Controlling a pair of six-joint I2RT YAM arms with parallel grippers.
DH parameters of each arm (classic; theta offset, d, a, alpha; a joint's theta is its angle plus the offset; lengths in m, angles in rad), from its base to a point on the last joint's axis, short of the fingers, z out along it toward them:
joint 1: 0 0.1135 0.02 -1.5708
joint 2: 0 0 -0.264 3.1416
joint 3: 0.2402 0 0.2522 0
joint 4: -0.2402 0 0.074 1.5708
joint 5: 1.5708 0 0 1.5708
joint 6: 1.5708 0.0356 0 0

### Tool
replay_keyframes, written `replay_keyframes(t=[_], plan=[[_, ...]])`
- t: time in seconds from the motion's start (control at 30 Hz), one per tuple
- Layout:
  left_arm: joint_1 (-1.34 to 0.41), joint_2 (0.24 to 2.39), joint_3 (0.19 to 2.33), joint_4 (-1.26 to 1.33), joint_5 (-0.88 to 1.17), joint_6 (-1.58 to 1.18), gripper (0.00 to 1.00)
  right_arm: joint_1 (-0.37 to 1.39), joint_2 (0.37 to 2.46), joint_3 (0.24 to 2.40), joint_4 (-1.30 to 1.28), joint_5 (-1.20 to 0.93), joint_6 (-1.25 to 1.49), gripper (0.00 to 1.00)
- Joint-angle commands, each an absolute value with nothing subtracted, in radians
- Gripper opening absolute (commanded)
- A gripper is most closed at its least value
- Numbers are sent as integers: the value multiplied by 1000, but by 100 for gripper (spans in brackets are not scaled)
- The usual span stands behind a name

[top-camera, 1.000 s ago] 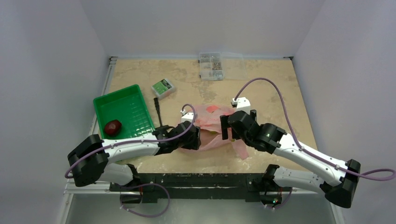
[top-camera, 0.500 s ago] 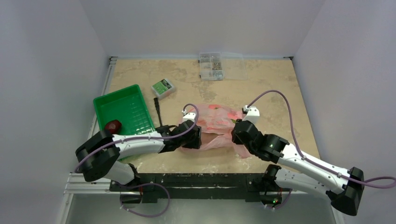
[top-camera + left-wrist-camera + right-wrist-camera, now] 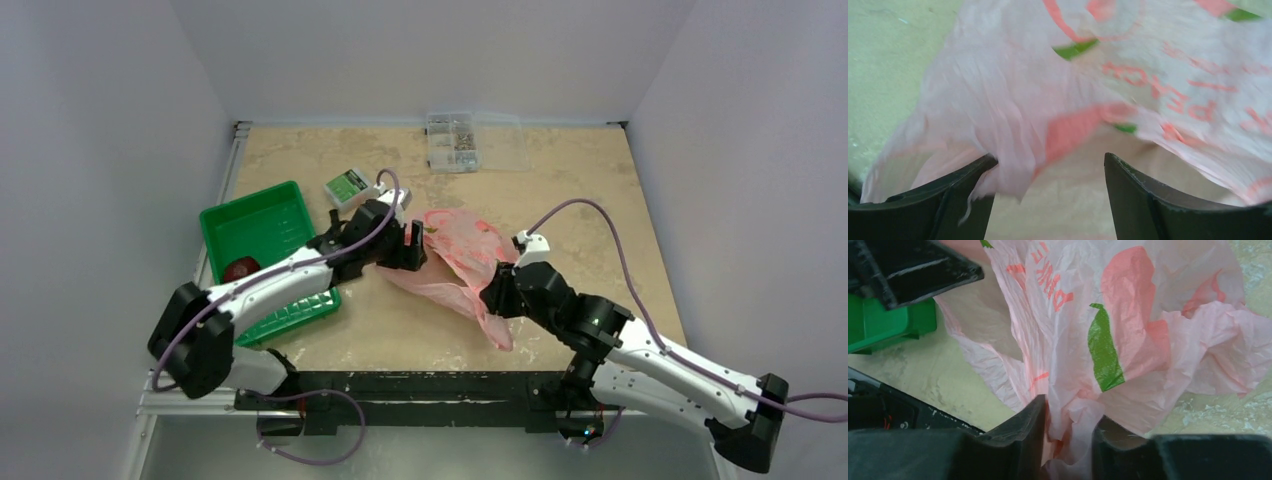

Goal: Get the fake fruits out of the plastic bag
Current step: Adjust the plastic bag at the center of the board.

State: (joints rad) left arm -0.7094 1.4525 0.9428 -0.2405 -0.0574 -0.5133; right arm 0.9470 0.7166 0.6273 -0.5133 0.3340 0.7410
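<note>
The pink plastic bag (image 3: 455,262) lies stretched in a diagonal across the table's middle. In the right wrist view the bag (image 3: 1128,315) runs down between the jaws of my right gripper (image 3: 1070,415), which is shut on its bunched film. Seen from above, that right gripper (image 3: 497,297) is at the bag's near right end. My left gripper (image 3: 410,245) stands open at the bag's far left edge. The left wrist view shows the left gripper (image 3: 1050,157) with the film (image 3: 1048,100) brushing its left finger only. One dark red fake fruit (image 3: 239,268) sits in the green tray (image 3: 265,225).
A small green-labelled box (image 3: 350,186) lies just behind the left gripper. A clear compartment box (image 3: 455,140) stands at the table's far edge. The left forearm crosses over the green tray's near right corner (image 3: 878,325).
My left gripper opened and swung away from me to the bag's far left edge. My right gripper closed on the bag and drew back toward me, stretching it out.
</note>
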Motion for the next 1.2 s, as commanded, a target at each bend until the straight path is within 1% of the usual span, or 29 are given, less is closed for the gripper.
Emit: replay_keyframes(t=[0.0, 0.03, 0.1, 0.13, 0.2, 0.3, 0.37, 0.43, 0.47, 0.57, 0.63, 0.7, 0.77, 0.87, 0.9, 0.93, 1.0, 1.03, 1.07, 1.17], plan=[[-723, 1219, 792, -163, 155, -525, 77, 945, 747, 722, -547, 311, 653, 40], [-730, 1166, 748, -141, 187, -545, 79, 945, 756, 735, -561, 317, 648, 54], [-760, 1078, 716, -129, 208, -577, 81, 945, 763, 769, -596, 330, 632, 71], [-784, 1048, 715, -136, 203, -585, 82, 945, 765, 786, -610, 333, 618, 76], [-833, 1012, 741, -172, 188, -596, 83, 945, 767, 810, -624, 355, 599, 83], [-925, 1027, 821, -229, 132, -587, 83, 945, 784, 846, -630, 373, 567, 89], [-982, 1072, 873, -236, 92, -576, 81, 945, 811, 870, -638, 385, 544, 93], [-1033, 1124, 927, -281, -32, -571, 78, 945, 850, 894, -650, 394, 525, 99], [-1051, 1148, 945, -285, -80, -569, 78, 945, 871, 910, -661, 398, 519, 99], [-1061, 1206, 964, -223, -118, -573, 78, 945, 908, 949, -702, 417, 518, 99], [-1062, 1249, 970, -185, -145, -574, 78, 945, 900, 942, -688, 410, 522, 97], [-1060, 1307, 991, -173, -143, -570, 77, 945, 885, 915, -655, 393, 519, 93], [-1060, 1355, 1000, -161, -129, -571, 74, 946, 870, 887, -623, 394, 523, 87], [-1060, 1399, 916, -32, -97, -603, 69, 945, 861, 853, -589, 396, 545, 69], [-1060, 1408, 876, 38, -79, -615, 68, 945, 861, 849, -585, 395, 555, 60], [-1060, 1419, 845, 78, -68, -626, 64, 945, 859, 843, -584, 397, 569, 49], [-1070, 1450, 789, 130, -41, -661, 51, 945, 846, 826, -564, 408, 598, 22], [-1085, 1463, 758, 168, -40, -683, 47, 946, 836, 810, -545, 415, 609, 9], [-1109, 1477, 721, 205, -49, -711, 45, 946, 823, 796, -529, 425, 621, 0], [-1203, 1509, 617, 320, -99, -803, 43, 945, 776, 764, -511, 480, 689, 0]])
